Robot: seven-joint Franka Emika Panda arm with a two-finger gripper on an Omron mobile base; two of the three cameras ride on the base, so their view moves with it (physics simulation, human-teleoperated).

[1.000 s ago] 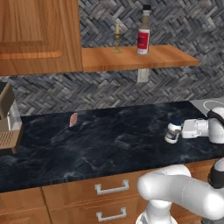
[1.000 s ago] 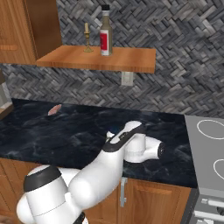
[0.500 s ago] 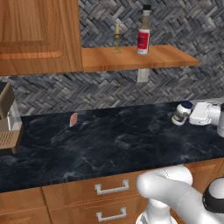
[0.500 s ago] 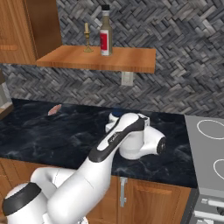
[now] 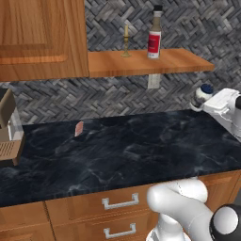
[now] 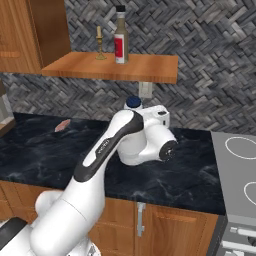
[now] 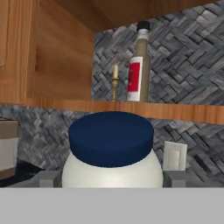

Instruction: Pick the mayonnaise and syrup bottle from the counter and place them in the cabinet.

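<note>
Hand view: end effector [image 7: 112, 177] clamped on the mayonnaise [image 7: 112, 151], dark fingertips [image 7: 49, 178] pressed to either side of the white jar, blue lid up and level. Beyond the jar, seen from below its edge: the cabinet [image 7: 175, 111] shelf board, with the syrup bottle [image 7: 139, 65] standing upright on it and a thin brass candlestick [image 7: 115, 82] just beside the bottle. White wall outlet [image 7: 174, 156] on the herringbone backsplash [image 7: 192, 57] beneath the shelf.

Left base view: mayonnaise [image 5: 205, 91] held aloft at the far right, above the worktop [image 5: 117, 155] and below the level of the cabinet [image 5: 179, 62], clear of both. End effector [image 5: 201, 100] carried sideways by the white hand. Syrup bottle [image 5: 155, 34] upright on the shelf, candlestick [image 5: 125, 43] near it to the left, panelled wooden door [image 5: 42, 37] at the shelf's left end. Small pinkish item [image 5: 79, 128] lying on the black stone, well apart from everything else; too small to name. Coffee machine [image 5: 8, 129] at the left edge.

Right base view: mayonnaise [image 6: 133, 103] poking up behind the arm, blue lid visible, under the right part of the cabinet [image 6: 145, 70]. Syrup bottle [image 6: 120, 36] and candlestick [image 6: 99, 44] on the shelf above. Stove top [image 6: 237, 170] at the right end of the worktop [image 6: 45, 155].
</note>
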